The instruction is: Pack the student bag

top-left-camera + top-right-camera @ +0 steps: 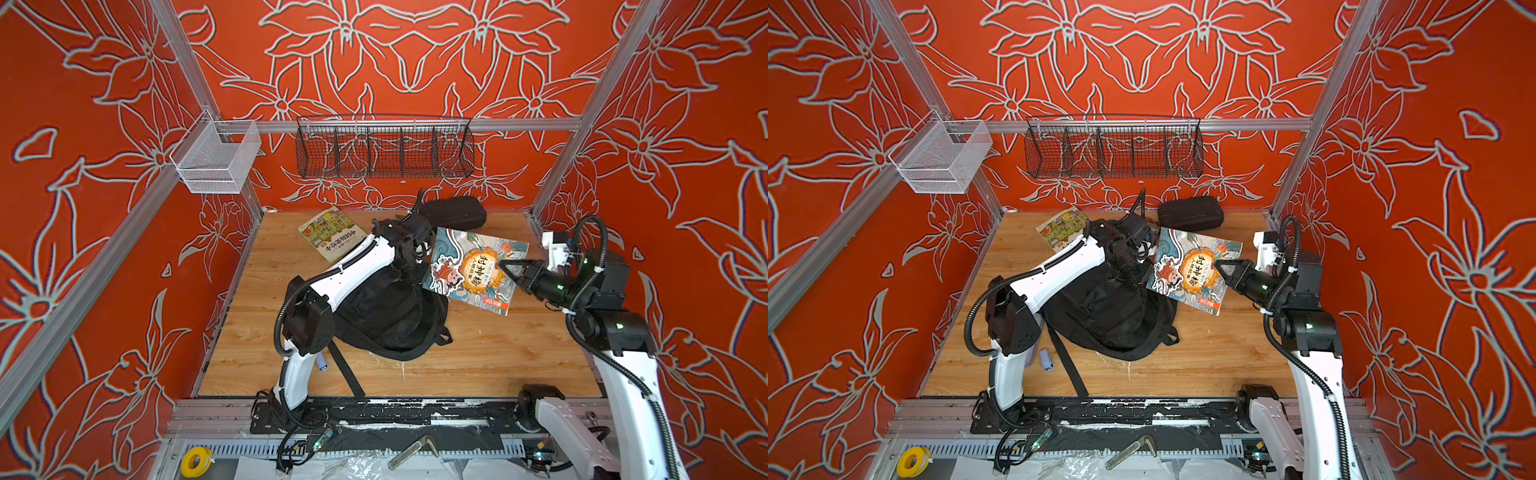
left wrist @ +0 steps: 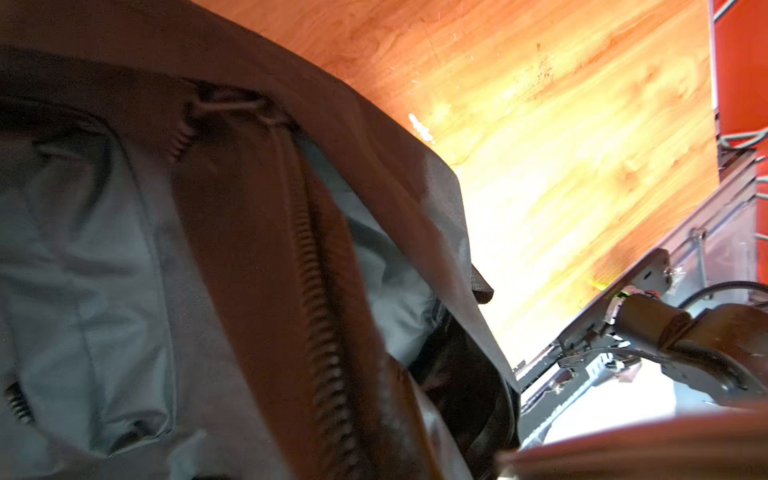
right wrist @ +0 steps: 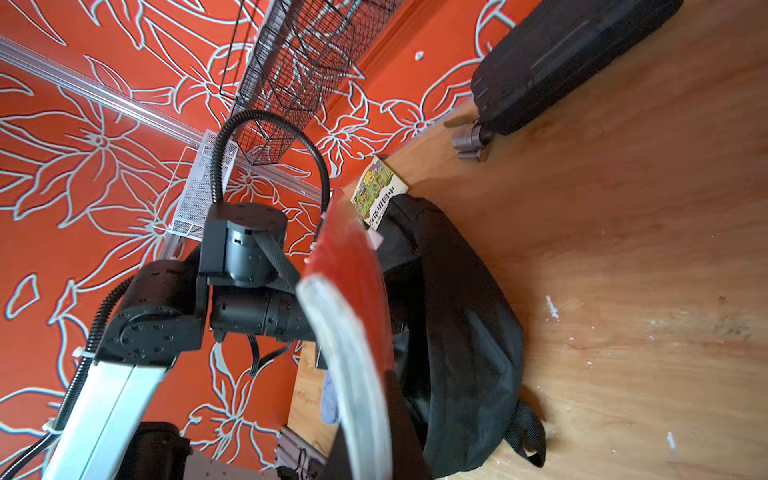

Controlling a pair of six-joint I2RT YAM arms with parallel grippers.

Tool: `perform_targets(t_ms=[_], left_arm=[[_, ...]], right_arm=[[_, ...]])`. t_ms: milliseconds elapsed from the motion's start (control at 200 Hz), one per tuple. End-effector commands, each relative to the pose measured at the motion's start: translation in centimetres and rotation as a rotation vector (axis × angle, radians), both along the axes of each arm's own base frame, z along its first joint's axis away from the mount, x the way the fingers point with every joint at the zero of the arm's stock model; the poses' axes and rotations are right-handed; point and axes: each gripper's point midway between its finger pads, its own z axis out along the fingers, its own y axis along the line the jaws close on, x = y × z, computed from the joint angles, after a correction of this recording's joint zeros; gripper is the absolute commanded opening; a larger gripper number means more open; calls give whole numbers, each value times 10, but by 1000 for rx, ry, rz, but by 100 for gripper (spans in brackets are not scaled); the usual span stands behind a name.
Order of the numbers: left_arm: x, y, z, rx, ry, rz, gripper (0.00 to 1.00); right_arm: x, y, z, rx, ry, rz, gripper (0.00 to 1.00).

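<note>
In both top views our right gripper (image 1: 509,266) clamps the illustrated book (image 1: 478,270), tilted toward the student bag (image 1: 386,316) mid-table. Our left gripper (image 1: 1129,272) pinches the bag's rim, likely holding it open. The left wrist view shows the open zipper (image 2: 320,291); the right wrist view, the book's edge (image 3: 349,353) above the bag.

Matt black cloth student bag (image 1: 386,316), glossy paper book (image 1: 478,270), wood-grain table (image 1: 478,357), wire basket (image 1: 384,147)

Bare tabletop (image 1: 478,357) beside student bag (image 1: 386,316)
</note>
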Motion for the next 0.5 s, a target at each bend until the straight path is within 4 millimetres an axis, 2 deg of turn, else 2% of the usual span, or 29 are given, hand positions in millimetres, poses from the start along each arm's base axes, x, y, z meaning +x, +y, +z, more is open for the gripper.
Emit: perform_targets(t_ms=[0,145,360,440,495], left_arm=[[-1,3,8,-32,53,11,0],[11,-1,10,-106,103,98,0],[32,-10,22,-202,106,204,0],[34,-14,24,-211,108,183,0],[34,-14,24,-196,114,163,0]], right_arm=[[-9,13,-10,42,54,49,0],[-18,17,-38,44,170,50,0],[-27,19,-75,54,302,16,0],[-36,5,-86,-62,345,-29,0],[-38,-3,-84,-112,336,-55,0]])
